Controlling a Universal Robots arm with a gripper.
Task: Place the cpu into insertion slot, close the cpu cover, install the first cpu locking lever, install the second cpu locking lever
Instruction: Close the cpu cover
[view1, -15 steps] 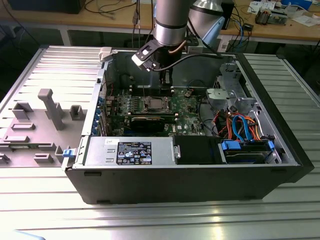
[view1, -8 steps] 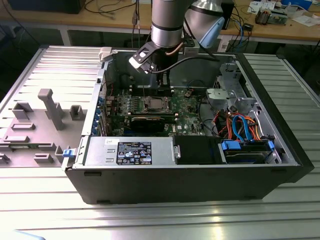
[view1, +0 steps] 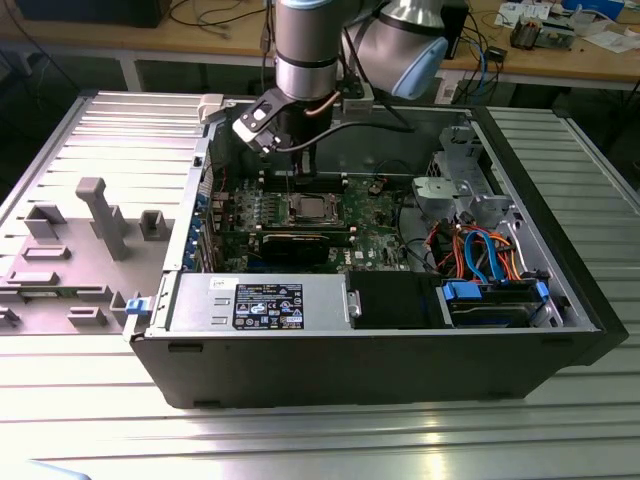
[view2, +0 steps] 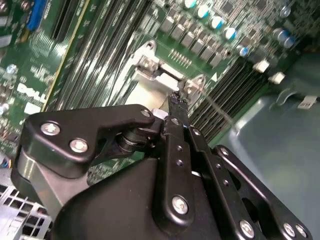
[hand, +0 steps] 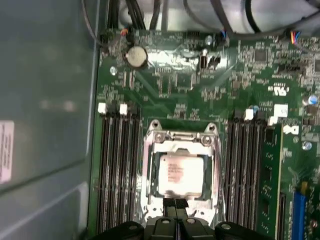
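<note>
hand (hand: 175, 204) clenched, tips together, nothing seen between, at insertion slot (hand: 146, 197) edge | cpu (hand: 179, 175) flat in slot | cpu cover (hand: 181, 139) down over it, chip showing through window | inside open computer case (view1: 380, 355)

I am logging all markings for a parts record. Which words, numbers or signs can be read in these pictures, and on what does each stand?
Black label on the grey metal box: too small to read.
Print on the cpu: blurred, unreadable.
White sticker on the case wall: blurred, unreadable.
White marks on the motherboard: too small to read.
</note>
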